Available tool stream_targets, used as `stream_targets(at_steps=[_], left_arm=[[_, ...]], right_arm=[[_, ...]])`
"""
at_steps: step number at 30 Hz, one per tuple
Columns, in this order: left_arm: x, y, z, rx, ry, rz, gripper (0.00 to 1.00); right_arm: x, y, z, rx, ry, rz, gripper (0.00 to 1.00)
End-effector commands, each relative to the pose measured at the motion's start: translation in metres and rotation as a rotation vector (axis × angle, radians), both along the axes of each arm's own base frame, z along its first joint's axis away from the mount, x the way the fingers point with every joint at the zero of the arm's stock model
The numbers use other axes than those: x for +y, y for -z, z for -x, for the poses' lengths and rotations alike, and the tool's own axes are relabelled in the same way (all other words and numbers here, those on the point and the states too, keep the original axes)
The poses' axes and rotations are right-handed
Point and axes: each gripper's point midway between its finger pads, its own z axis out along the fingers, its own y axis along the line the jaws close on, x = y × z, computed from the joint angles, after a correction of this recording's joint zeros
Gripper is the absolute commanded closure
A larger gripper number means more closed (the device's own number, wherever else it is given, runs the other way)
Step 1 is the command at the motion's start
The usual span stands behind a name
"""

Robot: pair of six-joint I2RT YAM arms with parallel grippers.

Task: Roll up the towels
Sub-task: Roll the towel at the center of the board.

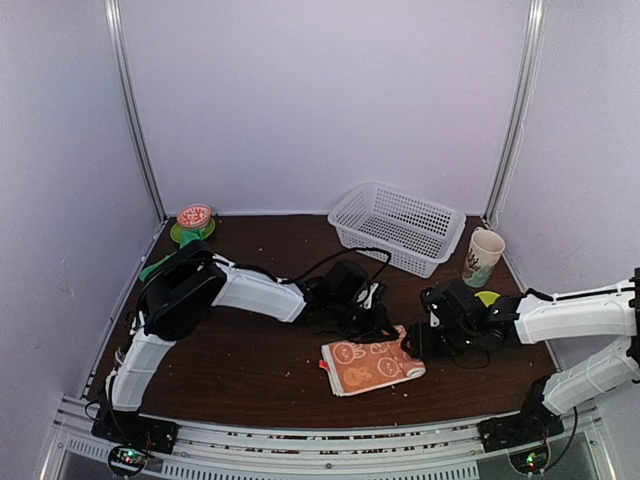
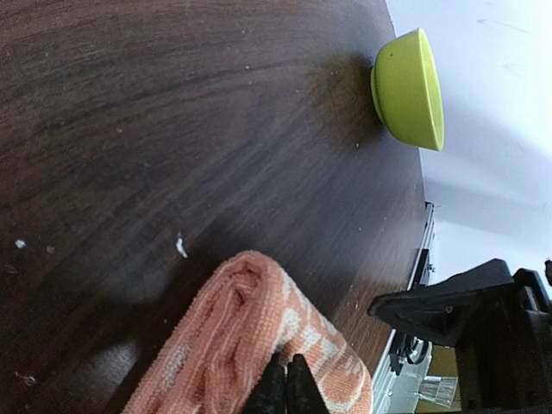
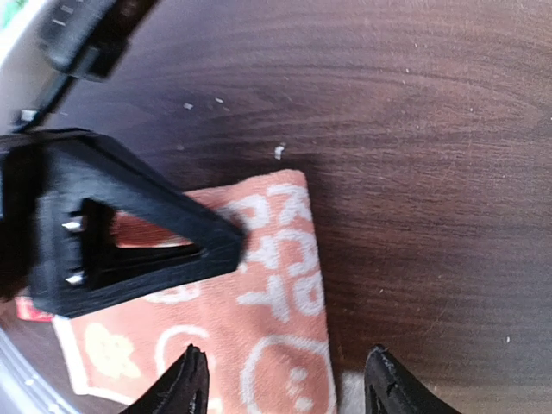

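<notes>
The peach-orange towel (image 1: 372, 366) with white bunnies lies partly rolled on the dark table, near the front middle. My left gripper (image 1: 388, 328) is shut. Its tips (image 2: 287, 384) press into the thick rolled end of the towel (image 2: 233, 336); I cannot tell whether any cloth is pinched. My right gripper (image 1: 411, 345) is open, and its fingers (image 3: 185, 384) straddle the towel's flat printed end (image 3: 276, 302) without touching it. The left gripper's black finger lies across that towel in the right wrist view. A strip of bright green (image 1: 158, 267) behind the left arm looks like the green towel, mostly hidden.
A white plastic basket (image 1: 395, 225) stands at the back right, with a printed cup (image 1: 484, 256) beside it. A lime bowl (image 1: 487, 297) (image 2: 410, 89) sits behind the right arm. A red bowl on a green plate (image 1: 194, 218) is at the back left. Crumbs dot the table.
</notes>
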Motion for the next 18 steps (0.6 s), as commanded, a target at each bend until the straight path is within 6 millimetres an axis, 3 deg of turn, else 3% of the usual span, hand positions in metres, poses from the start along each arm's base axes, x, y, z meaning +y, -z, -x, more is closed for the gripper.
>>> stream_targets(at_steps=[1,13,18], left_arm=[[0.0,0.002,-0.005,0.0,-0.007,0.016,0.96],[0.006,0.007,0.0,0.013,-0.015,0.022,0.97],[0.007,0.009,0.001,0.022,-0.016,0.022,0.97]], right_arm=[[-0.003,-0.004,0.012,0.029,0.02,-0.064,0.37],[0.001,0.021,0.029,0.115,0.088,-0.223,0.37],[0.005,0.031,0.03,0.145,0.087,-0.238,0.48]])
